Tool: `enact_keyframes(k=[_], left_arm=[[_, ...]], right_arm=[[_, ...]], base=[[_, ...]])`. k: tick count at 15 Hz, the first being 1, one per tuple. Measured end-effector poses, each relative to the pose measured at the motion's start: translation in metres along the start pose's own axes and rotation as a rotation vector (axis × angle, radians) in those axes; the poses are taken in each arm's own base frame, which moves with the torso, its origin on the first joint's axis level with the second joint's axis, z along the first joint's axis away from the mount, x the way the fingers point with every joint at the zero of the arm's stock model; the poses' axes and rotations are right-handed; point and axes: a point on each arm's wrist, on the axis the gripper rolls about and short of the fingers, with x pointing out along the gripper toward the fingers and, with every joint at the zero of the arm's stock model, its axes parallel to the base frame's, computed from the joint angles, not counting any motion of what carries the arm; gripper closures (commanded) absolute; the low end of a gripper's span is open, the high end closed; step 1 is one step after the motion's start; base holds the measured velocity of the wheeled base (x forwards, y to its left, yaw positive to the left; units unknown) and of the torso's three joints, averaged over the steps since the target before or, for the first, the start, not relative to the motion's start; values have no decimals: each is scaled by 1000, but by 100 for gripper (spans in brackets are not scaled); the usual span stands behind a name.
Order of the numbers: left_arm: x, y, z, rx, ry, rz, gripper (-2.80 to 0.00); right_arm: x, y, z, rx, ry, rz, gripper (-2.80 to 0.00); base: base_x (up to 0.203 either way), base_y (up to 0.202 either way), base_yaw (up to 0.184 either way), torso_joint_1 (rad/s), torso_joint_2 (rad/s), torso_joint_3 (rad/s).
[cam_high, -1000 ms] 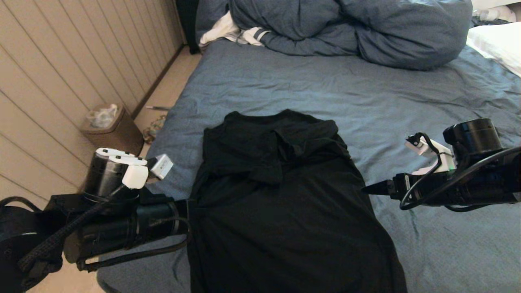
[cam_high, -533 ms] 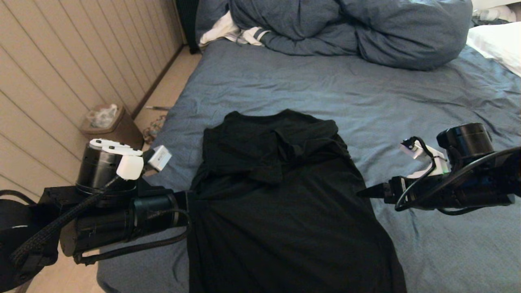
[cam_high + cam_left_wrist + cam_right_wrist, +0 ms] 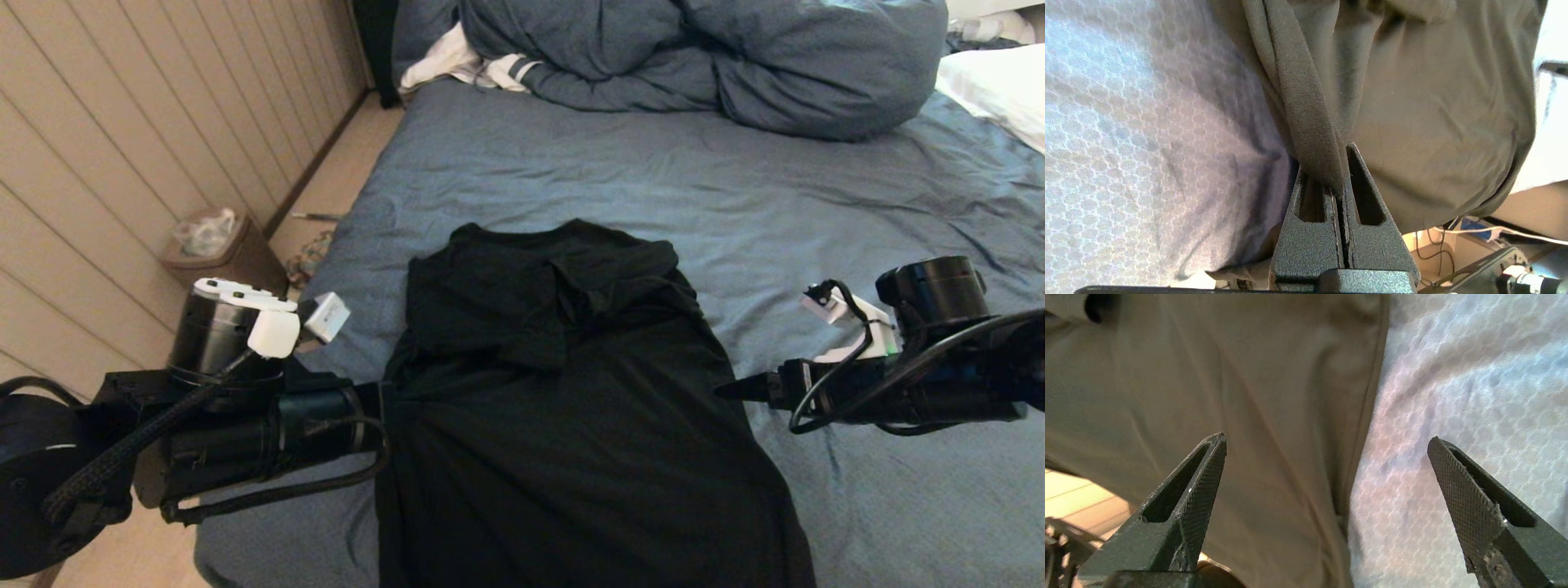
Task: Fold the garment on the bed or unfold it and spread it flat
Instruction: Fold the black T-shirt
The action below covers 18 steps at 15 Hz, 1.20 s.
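Note:
The garment (image 3: pixel 571 392), a black T-shirt with its plain side up, lies on the slate-blue bed (image 3: pixel 653 188) with its upper part bunched in folds. My left gripper (image 3: pixel 384 408) is at the shirt's left edge. In the left wrist view the left gripper (image 3: pixel 1327 159) is shut on a fold of the garment (image 3: pixel 1433 102). My right gripper (image 3: pixel 722 388) hovers at the shirt's right edge. In the right wrist view the right gripper (image 3: pixel 1326 437) stands wide open, straddling the garment's (image 3: pixel 1208 375) side edge over the sheet (image 3: pixel 1453 375), with nothing held.
A bulky blue duvet (image 3: pixel 694 57) and a white stripe-cuffed cloth (image 3: pixel 482 65) lie at the bed's far end, with a white pillow (image 3: pixel 996 90) at far right. A brown bin (image 3: pixel 224 261) stands on the floor by the panelled wall (image 3: pixel 122 122) to the left.
My right arm has sunk a little and edged toward the shirt's right edge. The left gripper keeps its hold in about the same place.

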Motion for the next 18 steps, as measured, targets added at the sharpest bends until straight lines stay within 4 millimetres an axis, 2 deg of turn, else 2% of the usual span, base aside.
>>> enact_keyframes(k=[4, 13, 14, 18], left_arm=[[3, 1, -1, -4, 14, 14, 0], [3, -2, 6, -9, 6, 11, 0], [2, -3, 7, -10, 8, 13, 0], [1, -4, 8, -11, 7, 11, 0]], right_arm=[[7, -3, -4, -7, -5, 23, -280], [29, 9, -12, -15, 76, 122, -280], [31, 12, -14, -20, 86, 129, 0], [35, 16, -19, -23, 111, 138, 0]], base=[[0, 0, 0, 0, 0, 0], [0, 0, 0, 0, 0, 0], [0, 0, 0, 0, 0, 0], [0, 0, 0, 0, 0, 0]])
